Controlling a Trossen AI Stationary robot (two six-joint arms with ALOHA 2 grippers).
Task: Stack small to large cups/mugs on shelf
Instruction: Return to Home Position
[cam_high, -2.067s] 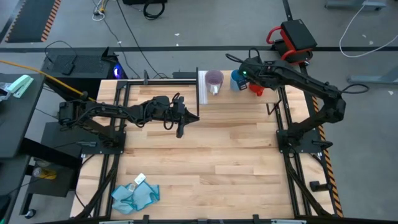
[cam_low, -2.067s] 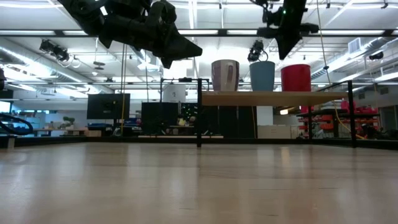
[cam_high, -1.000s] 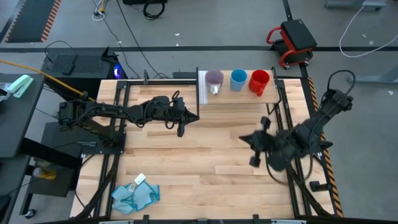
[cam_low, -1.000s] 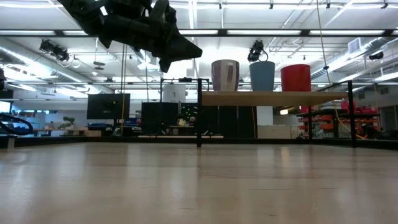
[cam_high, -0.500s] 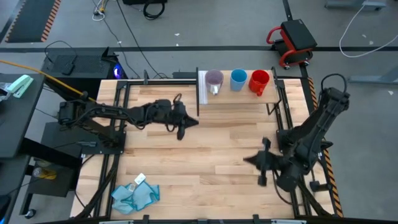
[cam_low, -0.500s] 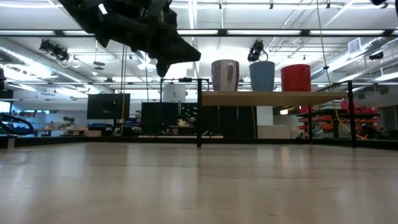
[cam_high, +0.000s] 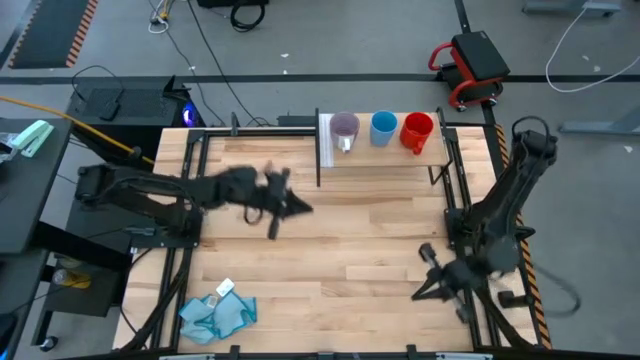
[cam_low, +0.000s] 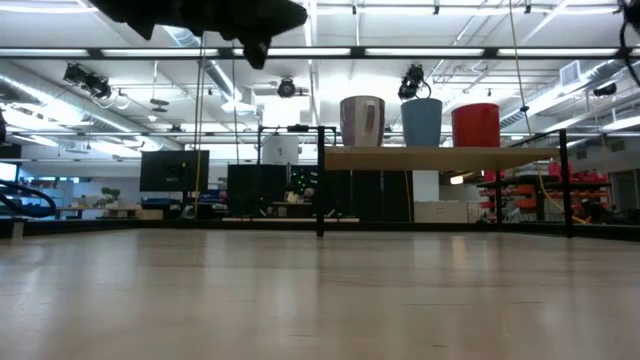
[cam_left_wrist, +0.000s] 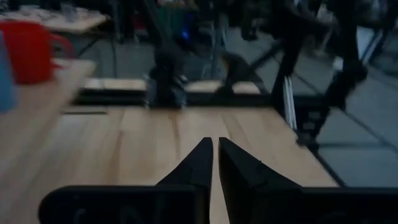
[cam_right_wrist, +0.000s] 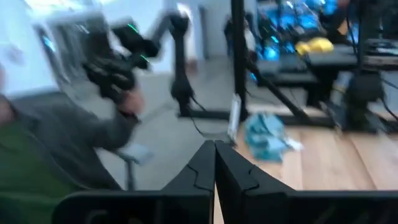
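Three cups stand in a row on the raised shelf (cam_high: 385, 152) at the table's far edge: the translucent purple cup (cam_high: 345, 127), the blue cup (cam_high: 383, 127) and the red handled mug (cam_high: 417, 131). In the low view they stand upright on the shelf board (cam_low: 440, 157): purple cup (cam_low: 362, 121), blue cup (cam_low: 421, 122), red mug (cam_low: 475, 125). My left gripper (cam_high: 274, 222) is shut and empty, high over the table's left middle; its wrist view (cam_left_wrist: 215, 147) shows the red mug (cam_left_wrist: 28, 40). My right gripper (cam_high: 425, 285) is shut and empty near the table's near right corner, fingers closed in its wrist view (cam_right_wrist: 214, 149).
A crumpled blue cloth (cam_high: 218, 312) with a white tag lies near the table's near left corner and shows in the right wrist view (cam_right_wrist: 267, 137). Black frame rails (cam_high: 190, 190) run along the table's left and right sides (cam_high: 462, 190).
My right gripper has left the cups on the shelf and swung toward the table's near right corner. My left gripper has gone up and toward the table's near edge. The three cups have stayed still on the shelf.
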